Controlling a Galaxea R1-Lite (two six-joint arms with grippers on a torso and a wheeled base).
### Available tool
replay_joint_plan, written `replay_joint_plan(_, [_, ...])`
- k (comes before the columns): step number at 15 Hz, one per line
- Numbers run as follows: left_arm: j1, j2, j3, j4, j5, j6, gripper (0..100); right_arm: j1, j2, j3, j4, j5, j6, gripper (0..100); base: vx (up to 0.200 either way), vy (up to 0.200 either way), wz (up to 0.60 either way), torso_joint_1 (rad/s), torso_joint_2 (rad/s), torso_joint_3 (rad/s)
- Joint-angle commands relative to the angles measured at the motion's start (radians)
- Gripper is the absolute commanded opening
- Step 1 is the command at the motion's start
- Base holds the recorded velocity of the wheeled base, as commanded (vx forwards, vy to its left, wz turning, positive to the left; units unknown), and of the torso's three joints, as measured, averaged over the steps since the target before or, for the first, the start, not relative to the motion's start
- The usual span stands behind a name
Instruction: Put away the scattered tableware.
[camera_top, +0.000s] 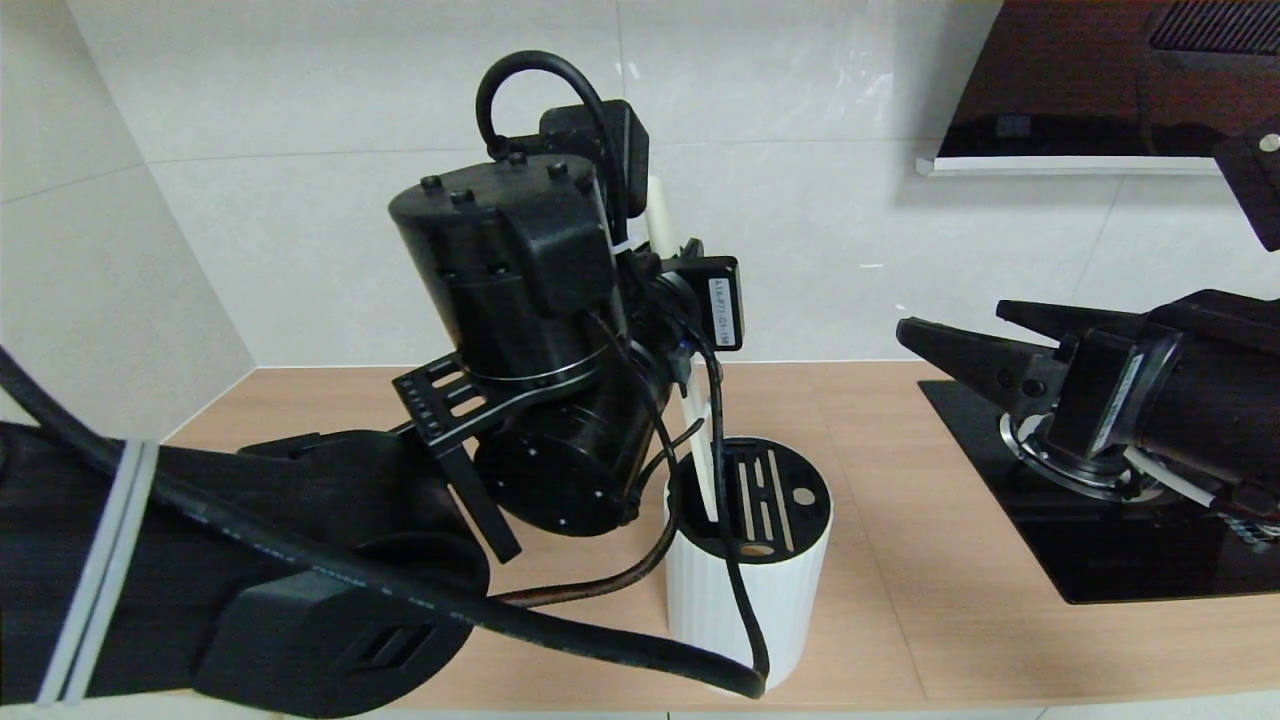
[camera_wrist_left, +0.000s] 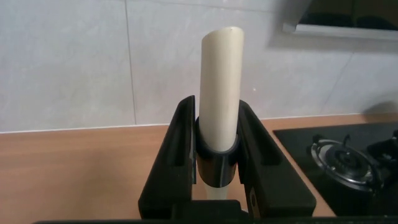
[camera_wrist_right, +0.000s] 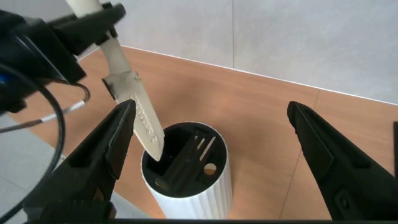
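The left gripper has its fingers clamped on the cream handle of the knife. The blade hangs near-vertical, its tip apparently just inside the wide left opening of the white holder, which stands on the tabletop. The right gripper, fingers spread, hovers right of the holder.

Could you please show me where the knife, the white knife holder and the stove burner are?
knife (camera_wrist_right: 144, 118): right wrist view, on the blade.
white knife holder (camera_top: 745, 600): head view, on its ribbed side wall.
stove burner (camera_wrist_left: 342, 160): left wrist view, on its middle.
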Motion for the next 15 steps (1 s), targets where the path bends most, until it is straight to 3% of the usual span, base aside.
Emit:
replay_joint_plan(1, [-0.009, 0.020, -0.001, -0.001, 0.007, -0.001, 0, 0.001, 0.004, 0.003, -0.001, 0.000, 0.000, 100, 0.000, 0.000, 0.00, 0.000, 0.00, 0.000])
replay_joint_plan(6, [-0.019, 0.059, 0.002, -0.001, 0.017, -0.009, 0, 0.000, 0.004, 0.003, -0.001, 0.000, 0.000, 100, 0.000, 0.000, 0.00, 0.000, 0.00, 0.000])
replay_joint_plan(9, [-0.037, 0.079, 0.007, 0.001, 0.024, -0.031, 0, 0.000, 0.011, 0.004, -0.001, 0.000, 0.000, 100, 0.000, 0.000, 0.00, 0.000, 0.00, 0.000])
replay_joint_plan(15, [-0.052, 0.132, 0.058, 0.002, 0.025, -0.031, 0, 0.000, 0.013, 0.004, -0.001, 0.000, 0.000, 100, 0.000, 0.000, 0.00, 0.000, 0.00, 0.000])
